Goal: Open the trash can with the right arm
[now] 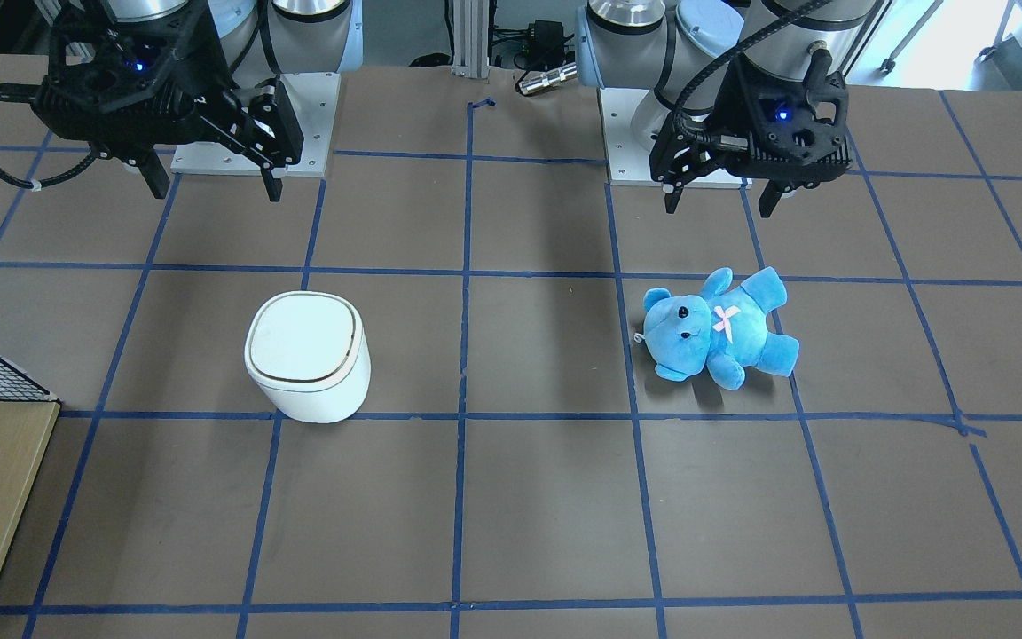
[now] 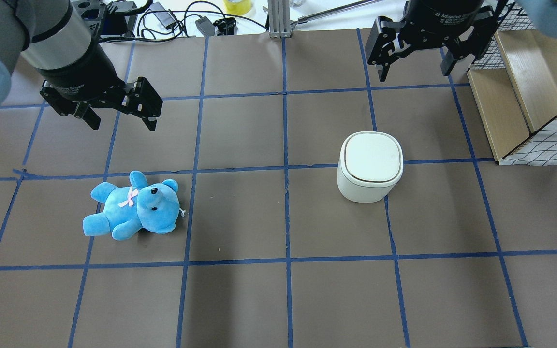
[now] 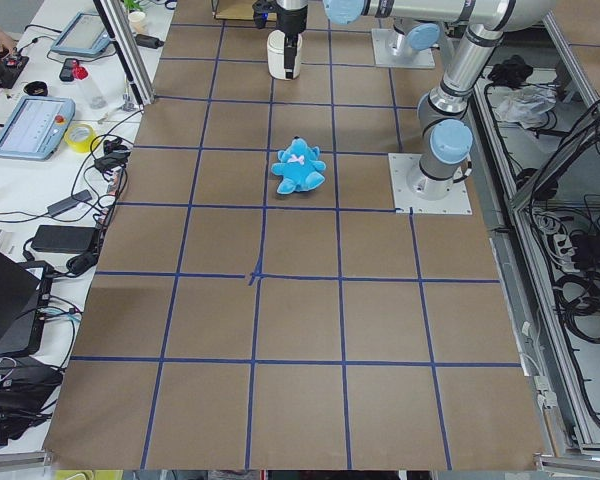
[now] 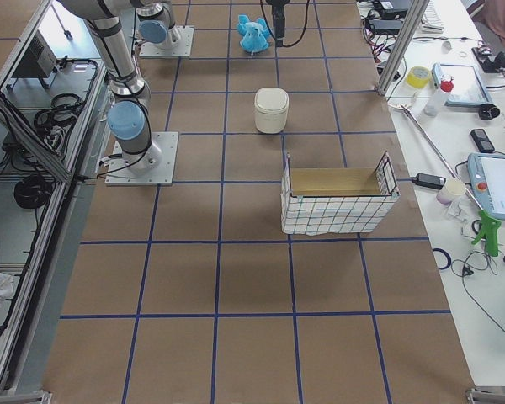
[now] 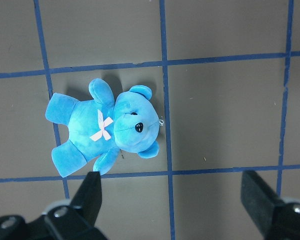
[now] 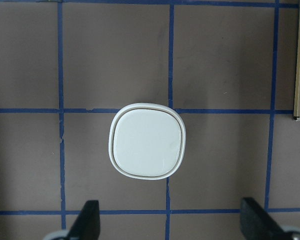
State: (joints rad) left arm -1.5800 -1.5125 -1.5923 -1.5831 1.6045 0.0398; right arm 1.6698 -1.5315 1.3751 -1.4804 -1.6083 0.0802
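Note:
The white trash can (image 1: pixel 307 355) stands upright on the brown table with its flat lid shut; it also shows in the overhead view (image 2: pixel 370 164), the right side view (image 4: pixel 271 109) and the right wrist view (image 6: pixel 147 147). My right gripper (image 1: pixel 215 185) is open and empty. It hangs high above the table, behind the can, also in the overhead view (image 2: pixel 416 70), with its fingertips (image 6: pixel 90 220) at the bottom of the wrist view. My left gripper (image 1: pixel 719 202) is open and empty above the blue teddy bear (image 1: pixel 715 328), which lies on its back (image 5: pixel 105 127).
A wire-mesh basket lined with wood (image 2: pixel 525 96) stands on the table to the right of the can, also in the right side view (image 4: pixel 337 198). Blue tape lines grid the table. Cables and devices lie past the far edge (image 2: pixel 201 19).

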